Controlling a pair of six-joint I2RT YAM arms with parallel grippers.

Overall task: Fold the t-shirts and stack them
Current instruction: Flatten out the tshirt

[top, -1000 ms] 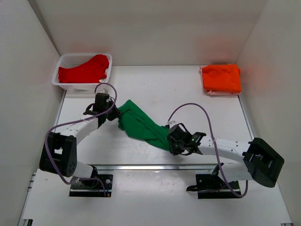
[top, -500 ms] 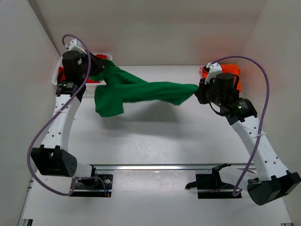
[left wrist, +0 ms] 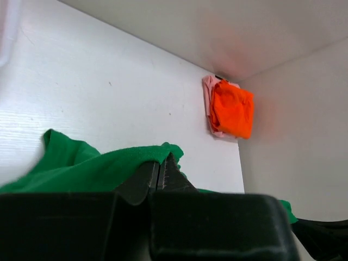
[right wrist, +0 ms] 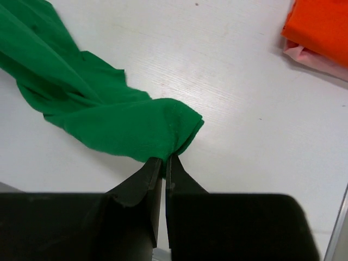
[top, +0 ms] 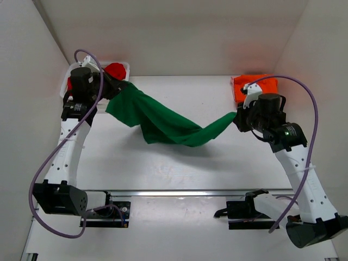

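Note:
The green t-shirt [top: 163, 122] hangs stretched between my two grippers above the table, sagging in the middle. My left gripper [top: 115, 87] is shut on its left end by the basket; in the left wrist view the cloth [left wrist: 92, 166] is pinched in the gripper [left wrist: 161, 163]. My right gripper [top: 237, 116] is shut on its right end; in the right wrist view the cloth [right wrist: 103, 117] bunches at the gripper [right wrist: 163, 160]. The folded orange t-shirt [top: 255, 87] lies at the back right. The red t-shirt [top: 115, 69] lies in the basket, mostly hidden by my left arm.
The white mesh basket [top: 69, 76] stands at the back left corner behind my left arm. White walls enclose the table on three sides. The orange shirt also shows in the left wrist view [left wrist: 232, 107] and the right wrist view [right wrist: 321, 24].
Both arms have lifted the green shirt from low near the front up and apart, stretching it out. In the last half second the shirt's middle has sagged lower and my right gripper has come forward.

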